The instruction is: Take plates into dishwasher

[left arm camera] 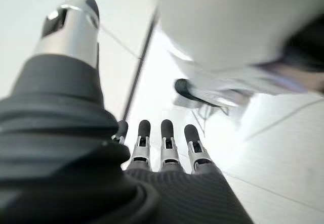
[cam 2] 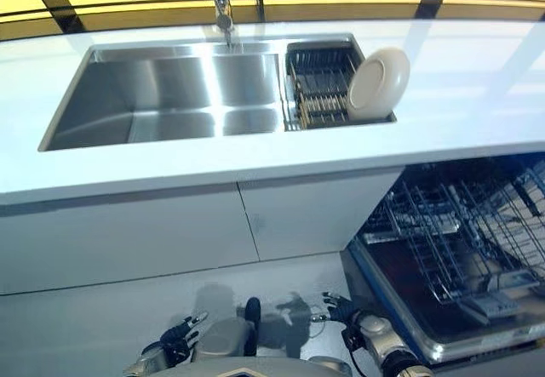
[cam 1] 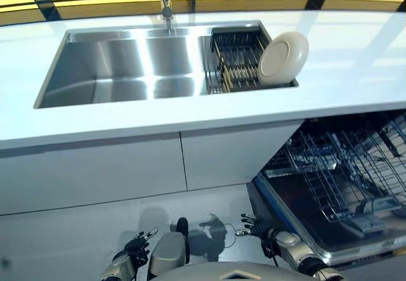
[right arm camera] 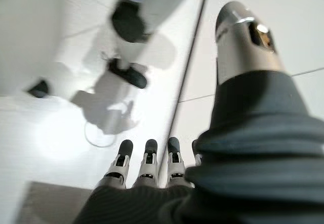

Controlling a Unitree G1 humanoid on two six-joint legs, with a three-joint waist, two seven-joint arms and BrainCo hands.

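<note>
A cream plate point(cam 1: 283, 58) leans upright in the dark dish rack point(cam 1: 233, 59) at the right end of the steel sink point(cam 1: 114, 71). The dishwasher point(cam 1: 336, 186) stands open at the lower right, its wire rack point(cam 1: 355, 160) pulled out over the lowered door. My left hand point(cam 1: 134, 250) hangs low by my side, fingers straight and empty; its wrist view point(left arm camera: 162, 143) shows floor and part of my own body past it. My right hand point(cam 1: 257, 227) hangs low near the dishwasher door's corner, fingers straight and empty, as its wrist view point(right arm camera: 147, 158) shows too.
A white countertop point(cam 1: 190, 119) runs across in front of the sink, with a tap point(cam 1: 165, 2) behind it. White cabinet doors point(cam 1: 95, 173) stand below the counter. Light floor point(cam 1: 63, 243) lies before them.
</note>
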